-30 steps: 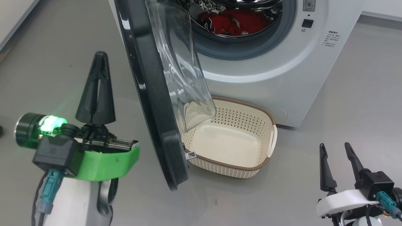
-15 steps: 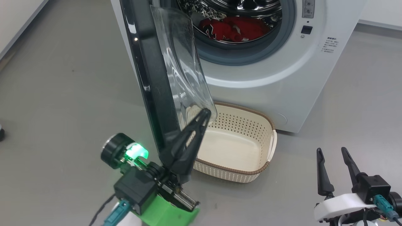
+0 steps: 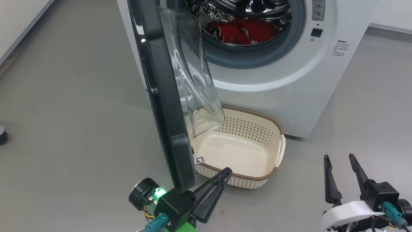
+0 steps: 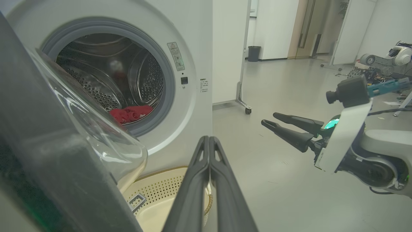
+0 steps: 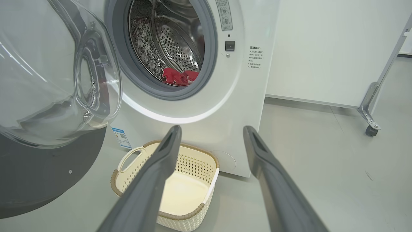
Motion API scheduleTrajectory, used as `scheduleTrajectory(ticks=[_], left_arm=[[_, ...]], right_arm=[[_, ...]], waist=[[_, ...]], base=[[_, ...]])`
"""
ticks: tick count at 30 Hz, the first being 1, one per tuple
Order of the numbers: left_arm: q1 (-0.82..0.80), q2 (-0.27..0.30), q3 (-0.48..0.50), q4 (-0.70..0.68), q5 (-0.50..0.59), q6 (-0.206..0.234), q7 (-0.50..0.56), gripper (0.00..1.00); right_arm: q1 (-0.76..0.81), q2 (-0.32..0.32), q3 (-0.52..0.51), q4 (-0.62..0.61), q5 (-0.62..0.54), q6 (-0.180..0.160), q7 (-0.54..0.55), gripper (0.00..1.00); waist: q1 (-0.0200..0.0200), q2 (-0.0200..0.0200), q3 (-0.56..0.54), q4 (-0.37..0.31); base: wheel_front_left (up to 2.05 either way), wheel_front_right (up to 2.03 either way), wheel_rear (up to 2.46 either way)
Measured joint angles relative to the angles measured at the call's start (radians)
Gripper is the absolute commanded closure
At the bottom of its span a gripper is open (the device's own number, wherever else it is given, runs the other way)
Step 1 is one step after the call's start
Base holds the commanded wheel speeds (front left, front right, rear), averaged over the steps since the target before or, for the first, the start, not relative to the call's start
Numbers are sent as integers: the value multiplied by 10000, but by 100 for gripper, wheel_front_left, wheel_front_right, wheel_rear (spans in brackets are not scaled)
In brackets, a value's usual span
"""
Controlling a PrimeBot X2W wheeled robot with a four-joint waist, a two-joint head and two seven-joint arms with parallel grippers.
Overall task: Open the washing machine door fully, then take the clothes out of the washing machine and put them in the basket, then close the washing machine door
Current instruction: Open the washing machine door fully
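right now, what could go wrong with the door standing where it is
1. The door juts out beside the drum opening, with its glass bulge above one end of the basket. An arm reaching for the clothes could knock it.
2. The shut left gripper sits close to both the door's lower edge and the basket rim. A push there might shove the basket instead of the door.

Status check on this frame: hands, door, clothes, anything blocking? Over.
Left hand shut, empty, low by door bottom edge. Right hand open, empty, held back. Door part open; clothes in washing machine, basket empty. Door's glass bowl close by basket's left end.
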Motion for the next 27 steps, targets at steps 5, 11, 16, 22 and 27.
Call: scheduleTrajectory(ticks=[5,11,16,22,27], left_arm=[[155,132,61,412,2,0,267,100],[190,146,460,878,38,203,343,100],[187,117,736,1089,105,453,336,100],[172,81,901,1290,155,608,288,100],[149,63,1003,1363,171,717,199,100]], right_arm=[[0,10,-31,-4,-42,59,0,0],[-4,29,-81,-13,-102,136,0,0],[-4,35,-127,-19,-109,136,0,0],[-7,44,-213,-21,-119,146,0,0],[-11,52,-259,-23,-125,228,0,0]], waist=[[0,0,60,12],[0,0,174,-32],[0,0,235,-69],[0,0,295,-109],[0,0,328,-107]], base=[[0,0,0],[0,0,0],[0,0,0],[0,0,0],[0,0,0]])
